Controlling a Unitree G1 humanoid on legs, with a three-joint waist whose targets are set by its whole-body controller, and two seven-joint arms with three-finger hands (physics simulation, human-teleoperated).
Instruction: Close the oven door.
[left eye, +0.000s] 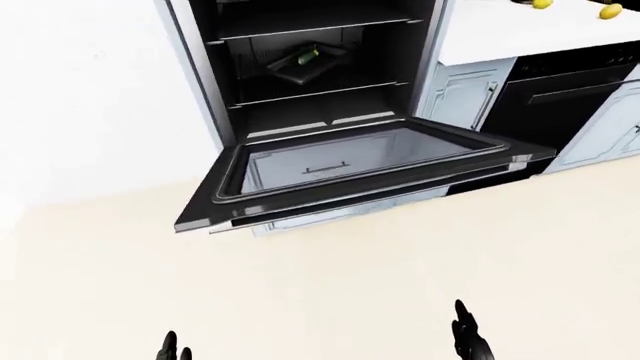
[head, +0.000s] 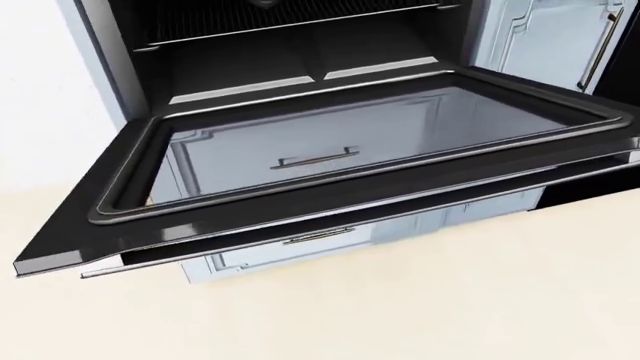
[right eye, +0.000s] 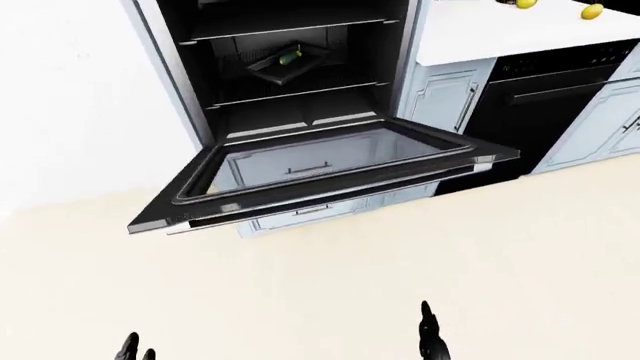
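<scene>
left-eye view is showing the oven door (left eye: 365, 176) hanging fully open; left hand (left eye: 172, 349) and right hand (left eye: 468, 341) sitting well below it, holding nothing, finger spread unclear.

The oven door (left eye: 365, 176) is glossy black with a grey-tinted glass pane and a silvery edge strip. The oven cavity (left eye: 315, 82) is black, crossed by thin silver racks (left eye: 320, 94). On one rack lies a black tray (left eye: 305, 64) with something green and yellow in it. The cabinets (left eye: 465, 94) are pale blue-white with metal-grey handles. The worktop (left eye: 520, 34) is white, carrying yellow fruit (left eye: 541, 4). The floor (left eye: 330, 285) is plain cream and the wall (left eye: 95, 97) white. The fingers (left eye: 468, 337) are black.
</scene>
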